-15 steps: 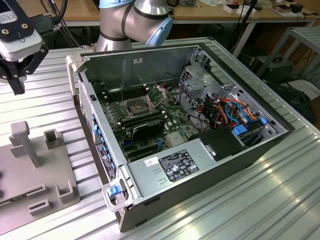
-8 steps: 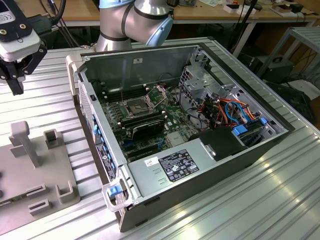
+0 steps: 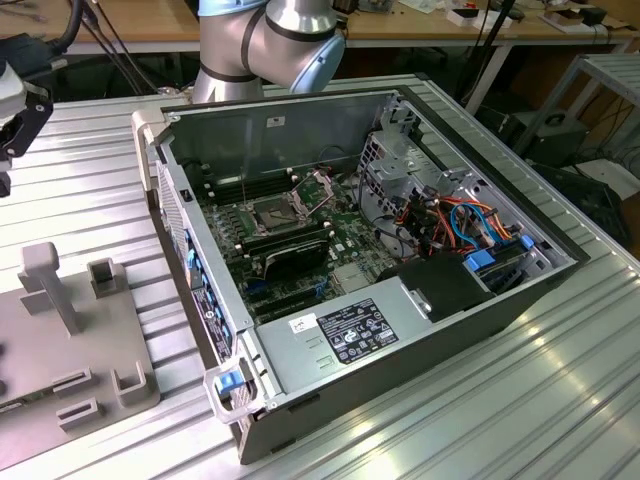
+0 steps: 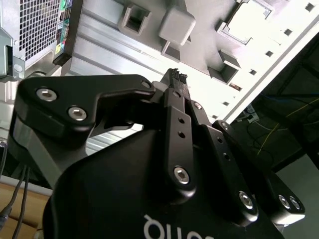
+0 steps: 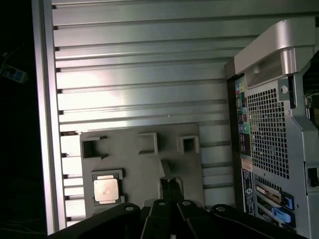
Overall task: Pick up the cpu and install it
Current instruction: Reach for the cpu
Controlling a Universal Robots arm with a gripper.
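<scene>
Gripper [image 5: 169, 183]: fingers brought together, tips meeting, nothing held between them; in the second wrist view the closed tips [image 4: 175, 77] show the same. It hangs over the grey fixture plate [image 5: 144, 167], clear of its surface, tips above the plate's bare middle next to a raised post [image 5: 167, 168]. The cpu [image 5: 106, 189], silvery top up, lies flat in a square recess at the plate's corner, on the side toward the worktop's outer edge and away from the computer case [image 5: 269, 124]; clear of the fingertips, untouched. Plate rests on the ribbed aluminium worktop [image 5: 139, 94], just beside the rear panel of the case. Exterior view: case [image 3: 400, 330] lies open on its side mid-worktop, socket frame [image 3: 283, 208] on the motherboard with its hinged lid raised, long black card [image 3: 295, 255] just beside the socket. Arm base [image 3: 265, 40] at the worktop's far edge behind the case
</scene>
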